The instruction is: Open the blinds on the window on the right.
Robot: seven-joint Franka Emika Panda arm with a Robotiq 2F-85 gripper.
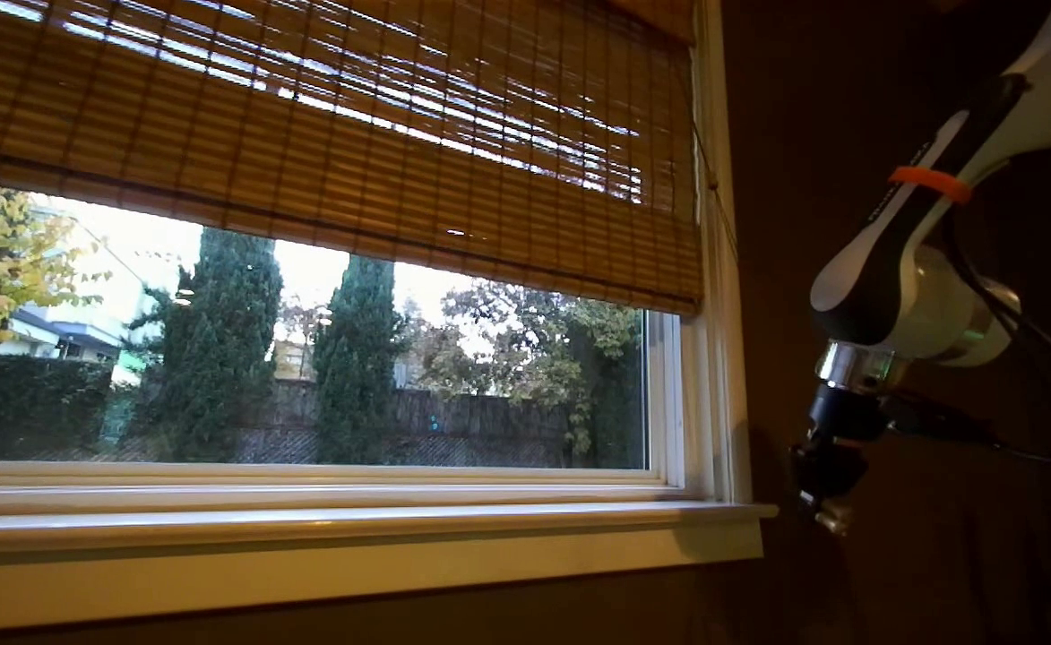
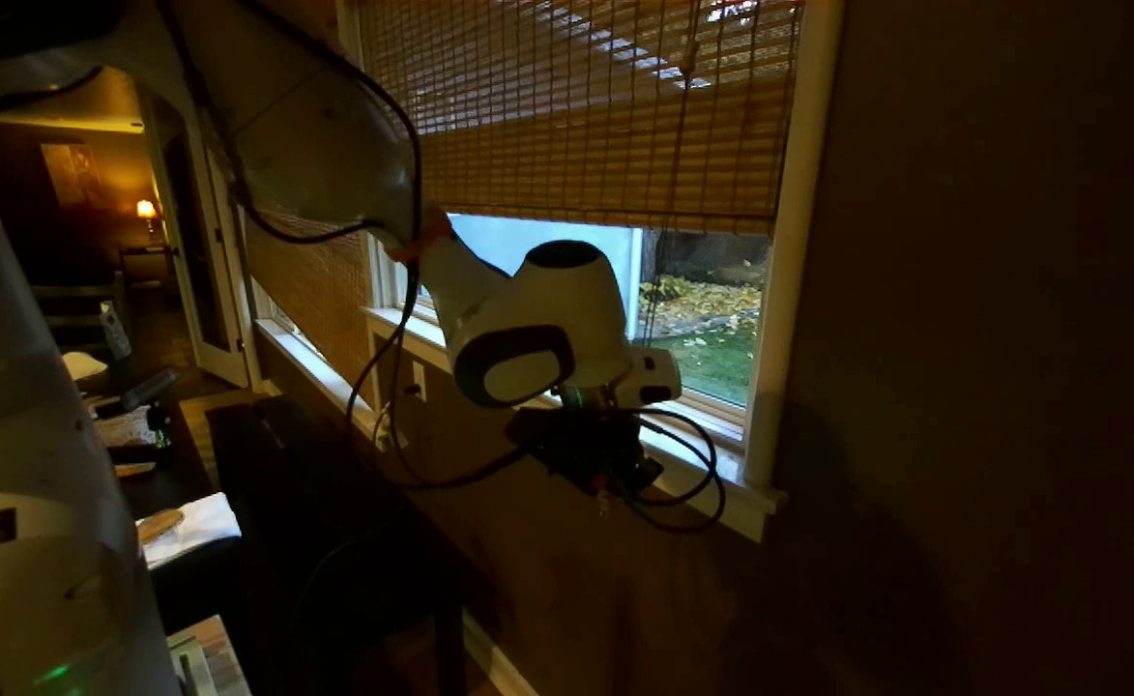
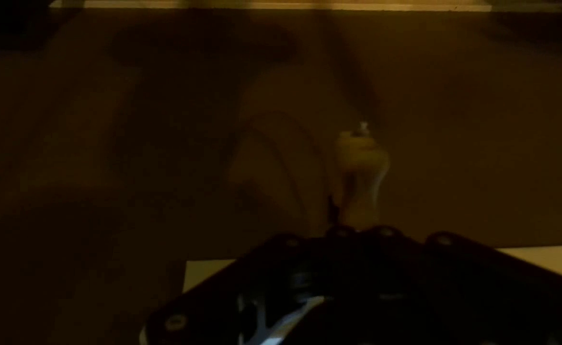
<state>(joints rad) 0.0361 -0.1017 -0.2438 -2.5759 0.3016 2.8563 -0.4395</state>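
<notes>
The woven bamboo blinds point(image 1: 355, 188) hang over the upper part of the window point(image 1: 713, 430); glass shows below their bottom edge. The blinds point(image 2: 605, 159) and window frame point(image 2: 803, 193) also show in an exterior view. A thin cord point(image 1: 713, 187) runs down the frame's right side; cords point(image 2: 652, 290) also hang in front of the glass. My gripper point(image 1: 822, 512) points down beside the sill's right end, apart from the blinds. In the wrist view its finger links point(image 3: 361, 206) lie close together, shut. A pale rounded shape is at the fingertips; too dark to tell if it is held.
The sill point(image 1: 400, 524) juts out at gripper height. Loose black cables point(image 2: 712, 474) loop round the wrist. A further window with a lowered shade point(image 2: 305, 280), a door point(image 2: 204, 261) and a dark bench point(image 2: 305, 464) stand at the left. A dark wall is at the right.
</notes>
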